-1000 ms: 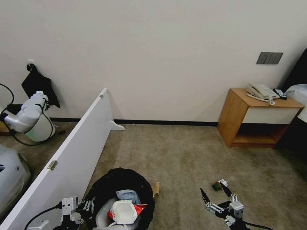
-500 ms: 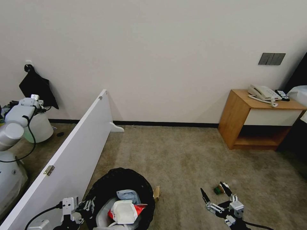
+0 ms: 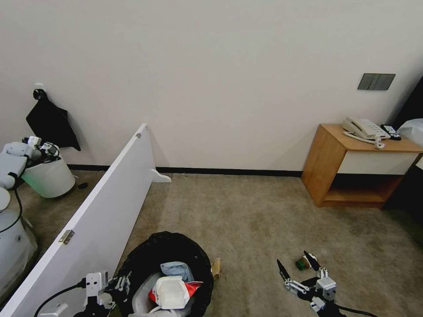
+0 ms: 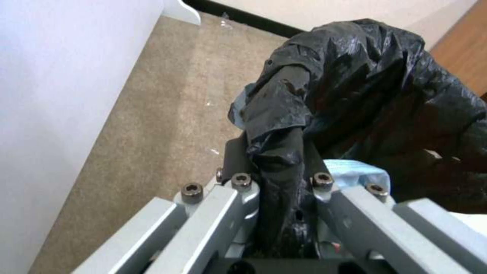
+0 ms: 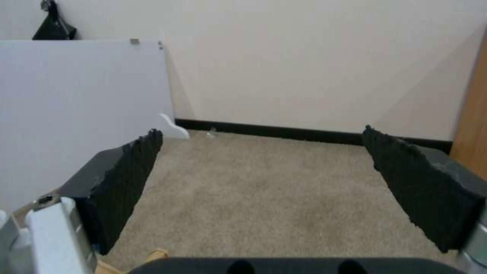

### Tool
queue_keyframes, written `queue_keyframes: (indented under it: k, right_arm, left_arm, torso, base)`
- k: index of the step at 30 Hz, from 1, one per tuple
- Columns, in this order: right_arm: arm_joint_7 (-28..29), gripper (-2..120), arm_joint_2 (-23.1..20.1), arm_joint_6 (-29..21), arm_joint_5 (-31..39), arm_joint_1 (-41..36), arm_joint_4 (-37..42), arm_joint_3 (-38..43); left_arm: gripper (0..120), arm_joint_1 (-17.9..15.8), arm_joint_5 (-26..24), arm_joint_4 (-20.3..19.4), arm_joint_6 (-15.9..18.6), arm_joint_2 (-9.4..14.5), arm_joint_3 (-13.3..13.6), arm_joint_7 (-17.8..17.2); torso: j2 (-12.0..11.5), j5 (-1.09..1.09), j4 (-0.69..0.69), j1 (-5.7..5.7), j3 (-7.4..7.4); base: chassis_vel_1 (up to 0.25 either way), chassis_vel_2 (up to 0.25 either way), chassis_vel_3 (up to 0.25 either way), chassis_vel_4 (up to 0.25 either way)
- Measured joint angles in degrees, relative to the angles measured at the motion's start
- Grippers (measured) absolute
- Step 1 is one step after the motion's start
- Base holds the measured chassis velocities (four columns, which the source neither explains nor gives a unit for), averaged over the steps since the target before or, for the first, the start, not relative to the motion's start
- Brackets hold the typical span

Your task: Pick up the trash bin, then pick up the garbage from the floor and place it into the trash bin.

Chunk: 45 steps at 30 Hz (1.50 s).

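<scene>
Two grippers appear at the lower edge of the head view. At far left, beyond a white partition board (image 3: 105,198), stands a plain white bucket (image 3: 48,178) with another machine's arm over it, below a black bag (image 3: 50,123) hung on the wall. Right of the board, the left gripper (image 3: 115,284) meets the near-left rim of the trash bin (image 3: 145,255), whose black liner surrounds a white container, a red packet and pale blue material. The left wrist view adds what the head view leaves unclear: the jaws are closed together on a fold of the black liner at the bin's rim (image 4: 276,160), with pale blue material (image 4: 355,171) just beside the fingers. A small tan scrap (image 3: 215,266) lies on the carpet touching the bin's right side. Farther right, the right gripper (image 3: 296,265) hovers low over the carpet with its jaws spread wide and nothing between them; a small green-capped bottle (image 3: 301,263) lies just beside its right fingertip. The right wrist view shows both black finger pads (image 5: 121,182) well apart over bare carpet, looking toward the board and the wall, but not the bottle. At far right, a wooden nightstand (image 3: 328,165) carries a white telephone (image 3: 362,128), under a grey switch plate (image 3: 376,81).
</scene>
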Motion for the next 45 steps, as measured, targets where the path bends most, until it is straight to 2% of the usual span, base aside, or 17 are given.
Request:
queue_keyframes:
  k: [11,24,28,32,33,45]
  right_arm:
    - [0.3,100,-0.2,0.2,0.0,0.0,-0.1,-0.6]
    - [0.2,100,-0.2,0.3,0.1,0.0,0.1,-0.6]
    - [0.2,100,-0.1,0.3,0.1,0.1,0.2,-0.6]
    - [0.2,100,-0.1,0.3,0.1,0.0,0.2,-0.6]
    - [0.2,100,-0.2,0.3,0.1,0.0,0.3,-0.6]
    - [0.2,100,-0.4,0.3,0.3,0.0,0.3,-0.6]
  left_arm:
    - [5,0.3,0.5,-0.2,0.0,-1.0,-0.4,0.4]
    - [5,0.0,0.6,-0.1,-0.1,-0.8,-0.3,0.4]
    - [5,0.0,0.8,0.1,-0.5,-0.7,-0.3,0.3]
    - [5,0.0,0.8,0.1,-0.6,-0.7,-0.2,0.3]
    - [5,-0.1,0.8,0.2,-0.6,-0.7,-0.2,0.3]
    - [5,-0.3,0.9,0.3,-0.7,-0.7,0.2,0.4]
  torso:
    - [0.0,0.00,-0.01,0.00,0.00]
    - [0.0,0.00,-0.01,0.00,0.00]
    - [0.0,0.00,0.03,0.00,0.00]
    - [0.0,0.00,0.01,0.00,0.00]
    - [0.0,0.00,-0.03,0.00,0.00]
    - [0.0,0.00,0.00,0.00,0.00]
  base:
    - [0.000,0.000,0.000,0.000]
    - [0.018,0.014,0.015,0.011]
    - [0.053,0.049,0.050,0.048]
    - [0.023,0.012,0.025,0.021]
    - [0.000,0.000,0.000,0.000]
    - [0.000,0.000,0.000,0.000]
